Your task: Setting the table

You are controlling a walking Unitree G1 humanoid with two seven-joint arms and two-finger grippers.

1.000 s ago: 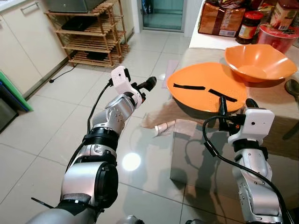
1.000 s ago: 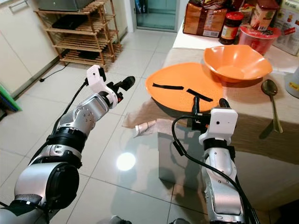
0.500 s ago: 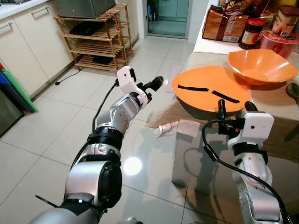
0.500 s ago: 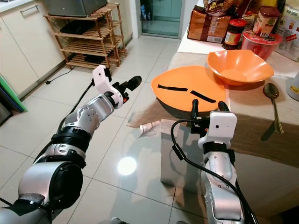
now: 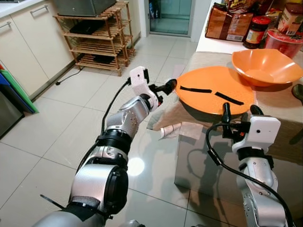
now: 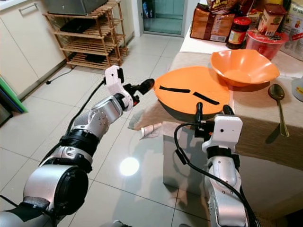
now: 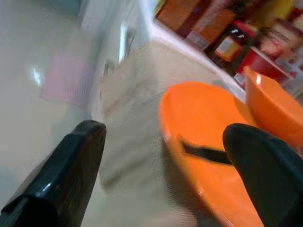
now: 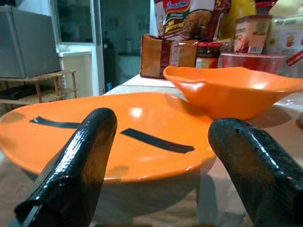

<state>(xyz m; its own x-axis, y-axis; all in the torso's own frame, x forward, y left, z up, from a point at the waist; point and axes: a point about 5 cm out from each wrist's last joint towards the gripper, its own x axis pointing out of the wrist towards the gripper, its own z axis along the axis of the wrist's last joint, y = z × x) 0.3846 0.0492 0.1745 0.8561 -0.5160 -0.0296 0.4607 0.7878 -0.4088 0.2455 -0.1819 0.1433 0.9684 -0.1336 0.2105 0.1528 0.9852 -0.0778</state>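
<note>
An orange plate point(image 5: 213, 90) with two black tape strips lies near the table's front left corner, on a beige cloth point(image 5: 277, 101). Behind it sits an orange bowl point(image 5: 265, 66). A spoon point(image 6: 278, 106) lies on the cloth to the right. My left gripper point(image 5: 165, 88) is raised at the plate's left rim, open, with nothing between its fingers. My right gripper point(image 5: 239, 111) stands open just before the plate's near edge; the right wrist view has the plate point(image 8: 118, 127) and bowl point(image 8: 232, 90) between its fingers point(image 8: 75, 165).
Food packets and jars point(image 5: 246, 23) crowd the back of the table. A crumpled white scrap point(image 5: 169, 130) lies at the table's corner. A wooden rack point(image 5: 94, 38) and cabinets stand at the far left.
My left arm has reached right toward the plate, so its gripper is now at the plate's left rim. The right gripper stays before the plate. The camera has shifted slightly.
</note>
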